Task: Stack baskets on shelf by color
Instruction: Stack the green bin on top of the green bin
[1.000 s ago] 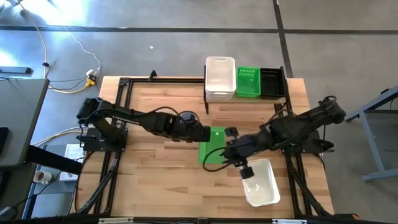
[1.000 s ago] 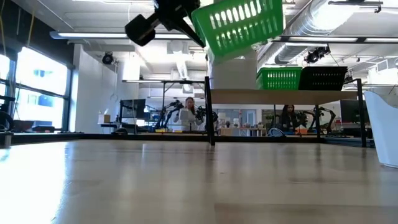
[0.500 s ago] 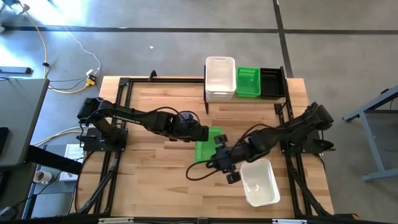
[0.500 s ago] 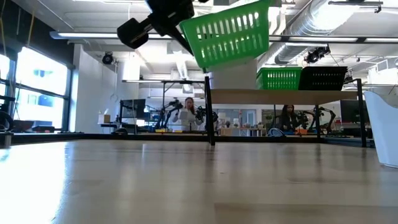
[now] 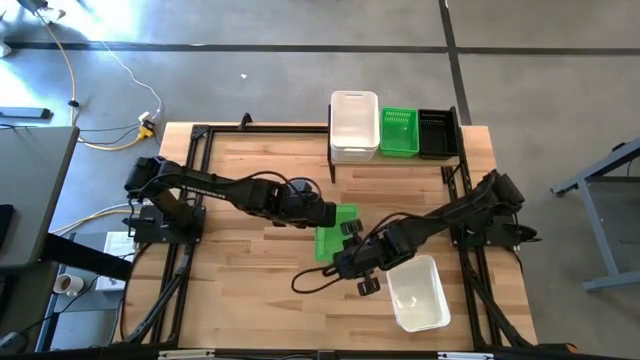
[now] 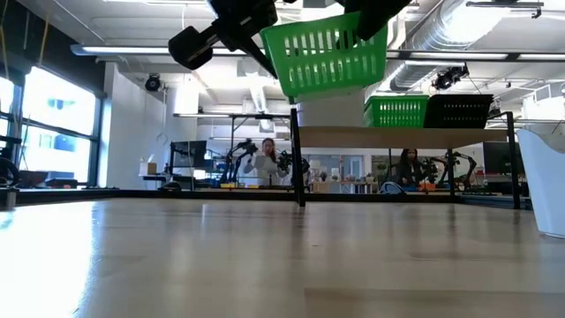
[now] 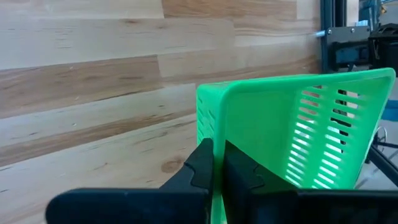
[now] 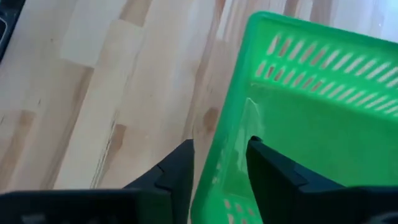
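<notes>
A green basket (image 5: 335,232) hangs in mid-air above the middle of the wooden tabletop (image 5: 250,180), caught between two dark robot arms. The left gripper (image 5: 327,214) is clenched on the basket's left rim, its fingers (image 7: 200,167) pinching the thin plastic wall. The right gripper (image 5: 350,252) reaches in from the near right, its fingers (image 8: 177,171) straddling another wall of the same basket, one inside and one outside with a gap to spare, released rather than clamped. From table height the green basket (image 6: 328,55) shows tilted, well clear of the wood.

On the shelf (image 5: 395,160) at the far right of the tabletop stand a white stack (image 5: 354,125) at the left, a green one (image 5: 399,131) in the middle and a black one (image 5: 437,132) at the right, side by side. A lone white basket (image 5: 418,292) sits on the tabletop at the near right, just beside the right arm. Beyond the tabletop, two people (image 6: 267,162) are seen in the workshop.
</notes>
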### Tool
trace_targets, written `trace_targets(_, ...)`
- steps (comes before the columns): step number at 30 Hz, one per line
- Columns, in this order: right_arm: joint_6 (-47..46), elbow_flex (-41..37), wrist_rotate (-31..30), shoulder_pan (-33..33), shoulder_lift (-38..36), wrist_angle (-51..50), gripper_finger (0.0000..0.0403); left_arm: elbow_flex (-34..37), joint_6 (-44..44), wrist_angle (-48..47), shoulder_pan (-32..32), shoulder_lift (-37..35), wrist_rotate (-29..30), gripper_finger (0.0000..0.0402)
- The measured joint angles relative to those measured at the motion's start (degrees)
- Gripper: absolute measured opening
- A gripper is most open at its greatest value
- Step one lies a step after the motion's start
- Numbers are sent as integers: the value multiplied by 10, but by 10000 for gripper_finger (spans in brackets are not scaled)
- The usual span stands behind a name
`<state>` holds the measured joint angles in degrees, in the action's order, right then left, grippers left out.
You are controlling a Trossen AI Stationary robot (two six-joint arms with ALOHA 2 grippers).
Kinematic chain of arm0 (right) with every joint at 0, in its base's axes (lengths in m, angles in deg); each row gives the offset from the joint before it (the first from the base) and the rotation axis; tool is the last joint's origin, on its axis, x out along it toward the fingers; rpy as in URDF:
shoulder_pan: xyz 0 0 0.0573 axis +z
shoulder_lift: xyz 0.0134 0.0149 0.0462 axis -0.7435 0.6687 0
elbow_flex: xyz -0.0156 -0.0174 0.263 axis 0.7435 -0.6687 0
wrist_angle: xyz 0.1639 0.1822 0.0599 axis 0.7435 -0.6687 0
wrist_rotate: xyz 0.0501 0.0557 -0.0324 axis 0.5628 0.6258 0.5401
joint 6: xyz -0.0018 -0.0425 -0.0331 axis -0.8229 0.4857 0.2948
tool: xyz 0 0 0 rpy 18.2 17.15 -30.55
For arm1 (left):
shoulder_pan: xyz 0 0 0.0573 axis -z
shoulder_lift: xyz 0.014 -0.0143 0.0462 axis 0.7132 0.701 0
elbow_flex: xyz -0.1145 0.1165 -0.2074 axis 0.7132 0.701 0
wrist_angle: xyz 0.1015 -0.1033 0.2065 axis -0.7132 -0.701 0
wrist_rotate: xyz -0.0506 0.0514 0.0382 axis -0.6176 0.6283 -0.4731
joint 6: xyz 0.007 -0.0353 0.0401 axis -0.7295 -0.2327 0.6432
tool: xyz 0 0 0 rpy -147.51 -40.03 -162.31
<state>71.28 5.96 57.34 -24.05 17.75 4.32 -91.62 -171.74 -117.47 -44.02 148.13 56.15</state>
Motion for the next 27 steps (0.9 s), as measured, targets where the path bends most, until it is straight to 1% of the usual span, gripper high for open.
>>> trace_targets(3, -12, 0, -2, 0, -2, -2, 97, 0, 3, 1, 0, 0, 0, 3)
trace_targets(7, -29, 0, 3, 0, -2, -4, 25, 0, 19, 1, 0, 0, 0, 5)
trace_targets(8, -31, 0, 2, 0, -2, -5, 14, 0, 22, 0, 1, 0, 2, 7)
trace_targets(9, -32, 0, 1, 0, -2, -5, 9, 0, 25, -1, 1, 0, 5, 10)
trace_targets(12, -46, 0, -7, 0, -2, -8, 14, 0, 36, -2, 1, 1, 9, 20)
trace_targets(14, -52, 0, -9, 0, -2, -12, 7, 0, 40, -2, 0, 1, 8, 28)
trace_targets(18, -65, 0, -8, 0, -2, -17, 5, 0, 74, -3, 1, 1, 9, 47)
trace_targets(24, -100, 0, -2, 0, -3, -37, 2, 0, 102, -1, -5, 1, 9, 87)
trace_targets(27, -119, 0, -2, 0, -2, -53, 1, 0, 132, -2, -16, 1, 10, 109)
